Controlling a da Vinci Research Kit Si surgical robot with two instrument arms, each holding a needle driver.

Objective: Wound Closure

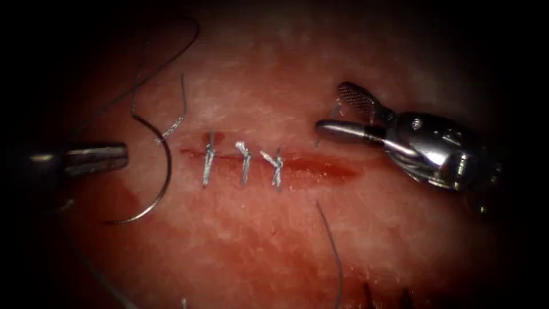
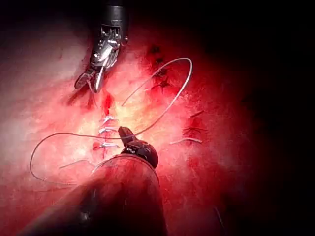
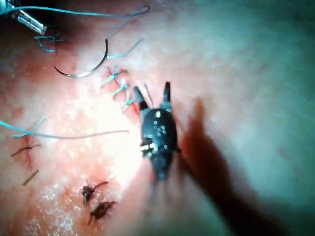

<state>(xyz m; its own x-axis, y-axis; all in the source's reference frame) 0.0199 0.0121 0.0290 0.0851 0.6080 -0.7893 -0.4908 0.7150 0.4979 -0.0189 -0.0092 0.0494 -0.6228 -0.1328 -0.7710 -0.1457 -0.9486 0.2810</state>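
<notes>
Steel needle [image 1: 162, 171] lies free on tissue [image 1: 274, 240], left of cut [image 1: 320, 166] | left end effector [image 1: 117, 157] closed, empty | right end effector [image 1: 334, 111] apart, empty | 3 stitches [image 1: 245, 163] placed

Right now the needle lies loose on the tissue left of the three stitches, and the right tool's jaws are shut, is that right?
Not quite. The right tool has its jaws open, as the endoscope view shows. The rest holds: the needle lies loose on the tissue, left of the three stitches.
</notes>
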